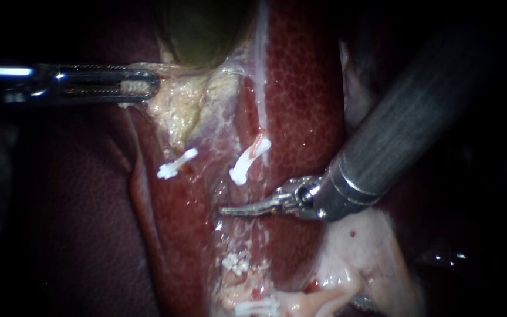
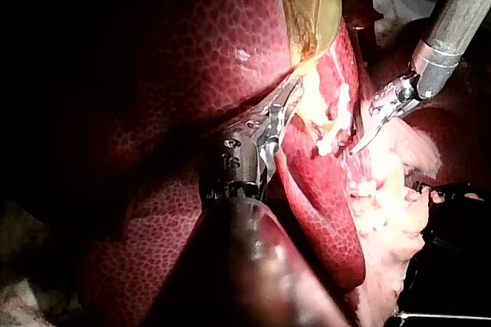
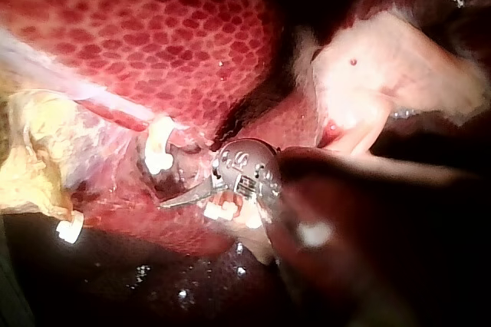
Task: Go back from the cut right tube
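Tissue (image 1: 174,108) beneath the gallbladder (image 1: 200,29) is clamped between the closed jaws of the left instrument (image 1: 141,86). The right instrument (image 1: 239,209) is seen with jaws together, empty, just below the clip (image 1: 247,161) on the right tube (image 1: 262,130).

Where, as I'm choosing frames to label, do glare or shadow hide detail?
Endoscope view: glare streaks the shaft of the left instrument, gripping the gallbladder edge; margins black. Left wrist view: pale tissue beyond the right instrument is blown out. Right wrist view: its own shaft is a dark mass in front.
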Motion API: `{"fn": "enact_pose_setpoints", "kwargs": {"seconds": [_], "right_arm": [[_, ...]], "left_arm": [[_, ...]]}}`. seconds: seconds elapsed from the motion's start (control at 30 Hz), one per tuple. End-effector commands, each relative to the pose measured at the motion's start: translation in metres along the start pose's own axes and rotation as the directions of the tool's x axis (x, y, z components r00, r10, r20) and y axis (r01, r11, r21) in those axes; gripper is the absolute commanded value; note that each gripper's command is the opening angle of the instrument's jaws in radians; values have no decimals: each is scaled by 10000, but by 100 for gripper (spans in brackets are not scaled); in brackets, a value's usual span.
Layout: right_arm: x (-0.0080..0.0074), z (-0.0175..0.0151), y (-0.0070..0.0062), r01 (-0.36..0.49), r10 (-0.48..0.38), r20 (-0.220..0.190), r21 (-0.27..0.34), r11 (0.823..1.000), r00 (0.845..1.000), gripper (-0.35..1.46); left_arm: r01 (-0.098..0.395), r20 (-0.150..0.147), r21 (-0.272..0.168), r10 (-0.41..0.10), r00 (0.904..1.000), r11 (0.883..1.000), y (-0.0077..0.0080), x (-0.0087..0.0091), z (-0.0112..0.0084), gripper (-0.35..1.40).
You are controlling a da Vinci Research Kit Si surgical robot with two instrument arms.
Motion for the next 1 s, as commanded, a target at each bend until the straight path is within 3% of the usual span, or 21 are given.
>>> {"fn": "enact_pose_setpoints", "kwargs": {"seconds": [0.03,0.2,0.23,0.37,0.43,0.5,0.67,0.77,0.83,0.9,1.0], "right_arm": [[0,0,0,4,-4,-1,0,10000,10000,-35],[0,0,1,-646,646,-8,-2,9979,9979,-35],[0,0,1,-704,704,-9,-3,9975,9975,-27],[0,1,1,-705,705,-77,-18,9975,9975,79],[0,1,0,-704,703,-209,-44,9975,9973,108],[-1,1,-2,-706,705,-462,-14,9975,9964,121],[-3,2,-8,-702,715,-705,210,9973,9949,131],[-7,0,-12,776,-771,-827,30,9970,9936,129],[-12,-5,-15,1755,-1823,-1260,-628,9825,9751,141],[-17,-12,-18,2709,-2946,-1618,-1530,9504,9418,143],[-21,-27,-21,3243,-3620,-1710,-2134,9216,9163,143]], "left_arm": [[0,-1,-1,0,10000,10000,0,0,0,-21],[-1,-1,0,1,10000,10000,0,0,0,-21],[-1,-1,0,1,10000,10000,0,0,0,-21],[-1,-2,1,1,10000,10000,0,0,0,-21],[-1,-2,1,1,10000,10000,0,0,0,-21],[-1,-2,2,1,10000,10000,0,0,0,-21],[-2,-3,4,2,10000,10000,0,0,-1,-20],[-2,-2,3,2,10000,10000,0,0,-1,-20],[-3,-2,3,3,10000,10000,0,0,-1,-18],[-3,-3,4,3,10000,10000,0,0,-1,-18],[-3,-2,4,3,10000,10000,0,0,-1,-18]]}}
